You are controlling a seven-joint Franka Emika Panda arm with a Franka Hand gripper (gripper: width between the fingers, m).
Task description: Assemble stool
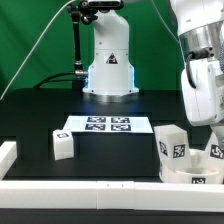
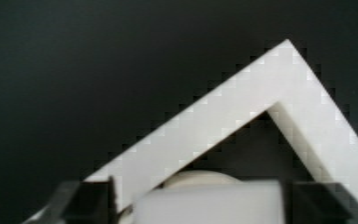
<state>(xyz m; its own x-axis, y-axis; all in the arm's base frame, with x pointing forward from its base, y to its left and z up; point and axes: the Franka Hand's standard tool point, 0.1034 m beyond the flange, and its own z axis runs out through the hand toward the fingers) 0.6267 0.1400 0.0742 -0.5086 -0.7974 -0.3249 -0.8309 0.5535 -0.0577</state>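
Observation:
The round white stool seat point(image 1: 193, 168) sits at the exterior view's lower right, with a tagged white leg point(image 1: 174, 146) standing on it. My gripper point(image 1: 212, 138) hangs over the seat's right side. In the wrist view the gripper point(image 2: 202, 206) is opening around another white leg point(image 2: 208, 196), which fills the gap between the two dark fingers point(image 2: 87, 202). A third loose leg point(image 1: 63, 145) stands on the black table at the exterior view's left. Part of the seat's edge is visible in the wrist view.
The marker board point(image 1: 104, 125) lies mid-table in front of the robot base point(image 1: 108, 60). White border rails run along the front point(image 1: 90, 190) and left point(image 1: 8, 153). Their corner shows as a white angle in the wrist view point(image 2: 247, 100).

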